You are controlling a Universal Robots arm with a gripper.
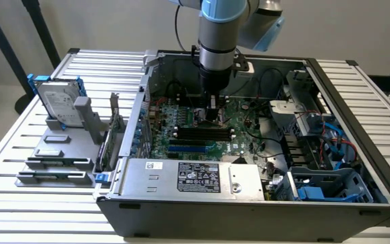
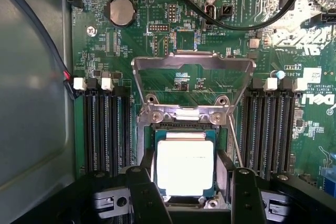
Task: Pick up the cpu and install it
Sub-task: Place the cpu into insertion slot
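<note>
The cpu (image 2: 185, 171), a small square chip with a shiny silver top and thin dark rim, lies flat in the motherboard socket (image 2: 184, 127). My gripper (image 2: 186, 157) straddles it, one black finger (image 2: 146, 182) against each side edge, shut on it. The socket's metal load plate (image 2: 193, 64) stands flipped open just beyond the chip. In the exterior view my gripper (image 1: 213, 116) reaches straight down into the open computer case (image 1: 249, 213), low over the green motherboard (image 1: 181, 147); the chip is hidden under it there.
Black memory slots (image 2: 102, 129) (image 2: 268, 129) run along both sides of the socket. A black cable (image 2: 236, 24) loops above the load plate. A grey power-supply box (image 1: 195, 175) sits at the case front. A hard drive (image 1: 58, 101) stands on a grey fixture (image 1: 56, 162) toward the exterior view's left.
</note>
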